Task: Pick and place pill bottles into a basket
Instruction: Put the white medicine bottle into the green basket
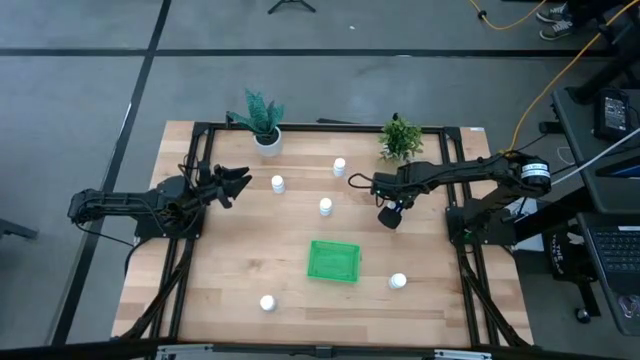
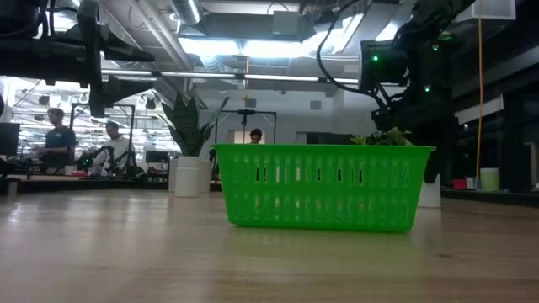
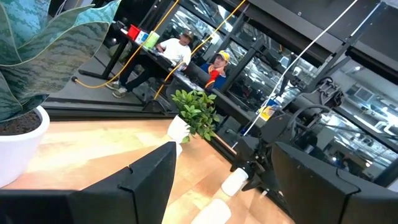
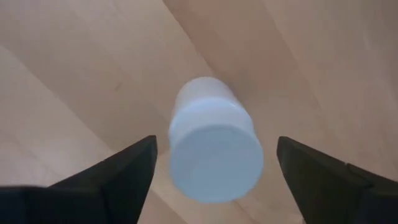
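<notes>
A wooden table [image 1: 240,270] carries the whole scene, with two dark arms reaching in from its sides. The left arm waits at about 9 o'clock, its left gripper [image 1: 238,184] held above the boards with fingers spread, pointing toward the table's middle. The right arm stretches in from 3 o'clock, and its right gripper [image 1: 389,216] hangs just right of centre, fingers spread wide on either side of a pill bottle [image 4: 214,149] that stands upright directly beneath it, touched by neither finger.

The green basket [image 1: 333,260] sits a little toward 6 o'clock from the centre; from table height no bottle is visible above its rim. Two potted plants stand along the far edge: a tall-leaved one in a white pot [image 1: 266,141] at 11 o'clock and a bushy one [image 1: 400,137] at 1 o'clock.

Five more white bottles stand apart on the boards: one at 12 o'clock [image 1: 339,166], one near 10 o'clock [image 1: 277,184], one at the centre [image 1: 325,207], one at 4 o'clock [image 1: 398,282] and one at 7 o'clock [image 1: 267,303].
</notes>
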You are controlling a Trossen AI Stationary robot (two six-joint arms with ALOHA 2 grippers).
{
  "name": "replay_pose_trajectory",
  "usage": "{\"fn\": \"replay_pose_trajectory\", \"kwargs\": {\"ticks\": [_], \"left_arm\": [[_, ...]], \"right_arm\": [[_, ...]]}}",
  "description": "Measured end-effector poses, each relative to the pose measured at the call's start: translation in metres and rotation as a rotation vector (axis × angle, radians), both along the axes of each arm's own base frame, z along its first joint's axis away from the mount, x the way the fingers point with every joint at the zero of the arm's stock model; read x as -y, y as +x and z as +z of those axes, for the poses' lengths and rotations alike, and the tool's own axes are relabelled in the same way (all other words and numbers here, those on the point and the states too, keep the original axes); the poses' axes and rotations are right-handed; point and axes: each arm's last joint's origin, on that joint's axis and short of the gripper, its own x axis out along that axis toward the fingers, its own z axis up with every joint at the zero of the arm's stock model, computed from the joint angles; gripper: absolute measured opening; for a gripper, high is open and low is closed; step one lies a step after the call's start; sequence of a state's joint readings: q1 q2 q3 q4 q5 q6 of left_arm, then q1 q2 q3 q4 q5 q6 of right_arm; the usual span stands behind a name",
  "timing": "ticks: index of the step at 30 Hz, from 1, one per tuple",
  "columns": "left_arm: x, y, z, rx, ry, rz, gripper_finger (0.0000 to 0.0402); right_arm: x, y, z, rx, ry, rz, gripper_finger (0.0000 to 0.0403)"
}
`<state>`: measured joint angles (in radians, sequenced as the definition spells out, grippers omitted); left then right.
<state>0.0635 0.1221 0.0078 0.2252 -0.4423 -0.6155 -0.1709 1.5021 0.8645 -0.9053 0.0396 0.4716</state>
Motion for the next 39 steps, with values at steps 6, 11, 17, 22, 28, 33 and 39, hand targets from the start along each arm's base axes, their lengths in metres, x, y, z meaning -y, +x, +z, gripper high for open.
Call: {"fn": "replay_pose_trajectory", "kwargs": {"ticks": [6, 11, 17, 22, 28, 33, 39], "left_arm": [[0.0, 0.0001, -0.0006, -0.006, 0.0, 0.0, 0.0258], [0.0, 0.0001, -0.0006, -0.007, 0.0, 0.001, 0.0258], [0.0, 0.0001, -0.0006, -0.007, 0.0, 0.001, 0.0258], [0.0, 0.0001, -0.0009, -0.009, -0.001, 0.001, 0.0258], [0.0, 0.0001, -0.0012, -0.013, -0.001, 0.001, 0.0258], [0.0, 0.0001, -0.0012, -0.013, -0.001, 0.001, 0.0258], [0.0, 0.0001, -0.0012, -0.013, -0.001, 0.001, 0.0258]], "right_arm": [[0.0007, 0.006, 0.007, 0.034, -0.006, 0.007, 0.0295], [0.0008, 0.0062, 0.0075, 0.033, -0.006, 0.008, 0.0274], [0.0007, 0.0057, 0.0075, 0.028, -0.006, 0.009, 0.0256], [0.0002, 0.0058, 0.0074, 0.031, 0.01, 0.006, 0.0233], [0.0002, 0.0059, 0.0077, 0.032, 0.013, 0.007, 0.019], [0.0001, 0.006, 0.0081, 0.033, 0.017, 0.007, 0.0171], [-0.0027, 0.0091, 0.0109, 0.048, 0.031, 0.021, 0.0174]]}}
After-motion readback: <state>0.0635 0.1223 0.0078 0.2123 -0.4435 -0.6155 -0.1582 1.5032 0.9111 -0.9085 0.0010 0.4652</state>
